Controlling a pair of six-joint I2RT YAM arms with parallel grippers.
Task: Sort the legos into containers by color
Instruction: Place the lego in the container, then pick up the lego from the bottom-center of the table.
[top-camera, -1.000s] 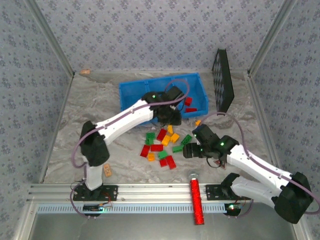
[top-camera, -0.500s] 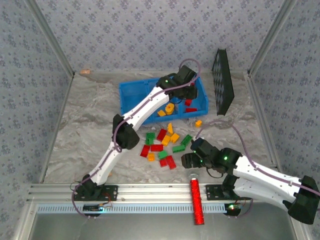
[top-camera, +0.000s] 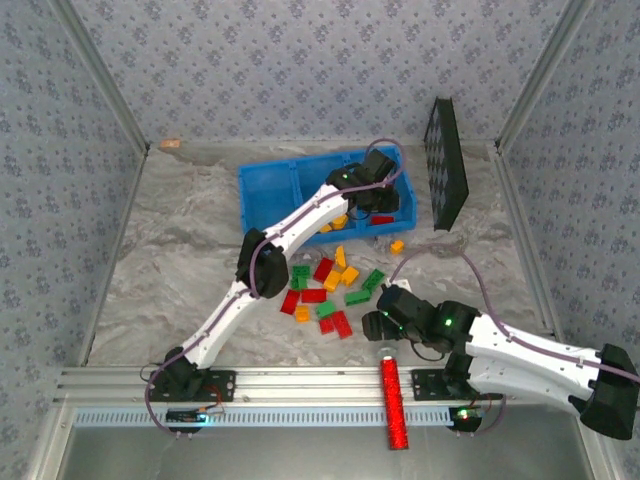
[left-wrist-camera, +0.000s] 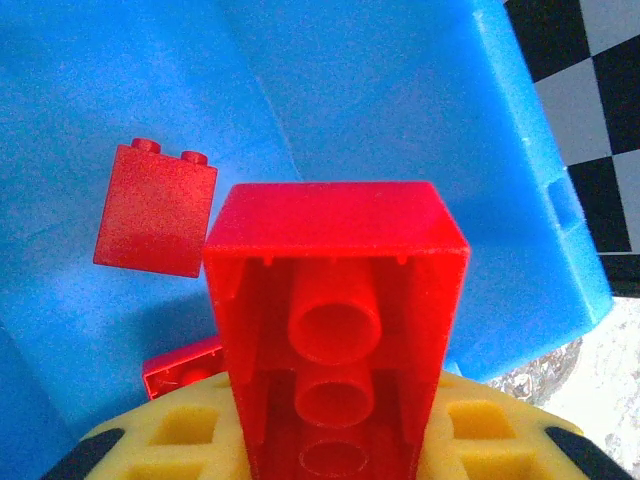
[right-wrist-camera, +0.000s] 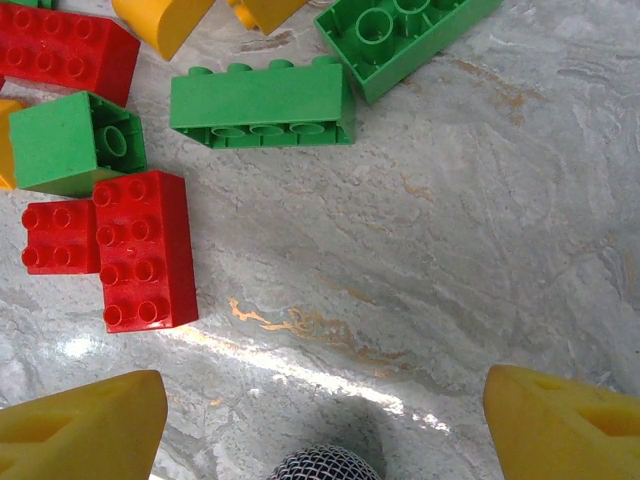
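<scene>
My left gripper (top-camera: 381, 187) hangs over the right compartment of the blue tray (top-camera: 262, 187), one of the containers, shut on a red brick (left-wrist-camera: 335, 300) whose hollow underside faces the camera. Two other red bricks (left-wrist-camera: 155, 210) lie on that compartment's floor, beside its blue wall (left-wrist-camera: 520, 200). Yellow bricks (top-camera: 336, 221) lie in the middle compartment. Loose legos in red, green and yellow (top-camera: 325, 290) are heaped on the table in front of the tray. My right gripper (top-camera: 372, 325) stands open just right of the heap, over bare table, with a red brick (right-wrist-camera: 145, 250) and a green brick (right-wrist-camera: 260, 105) ahead of its fingertips (right-wrist-camera: 80, 430).
A black-and-white checkered board (top-camera: 445, 160) stands to the right of the tray. A red glittery cylinder (top-camera: 393, 400) lies at the near edge, its mesh end (right-wrist-camera: 325, 465) just under my right gripper. One orange brick (top-camera: 397, 245) lies apart, right of the heap.
My left arm has reached further out over the tray's right compartment with the red brick. My right gripper has drawn back toward the near edge, still open.
</scene>
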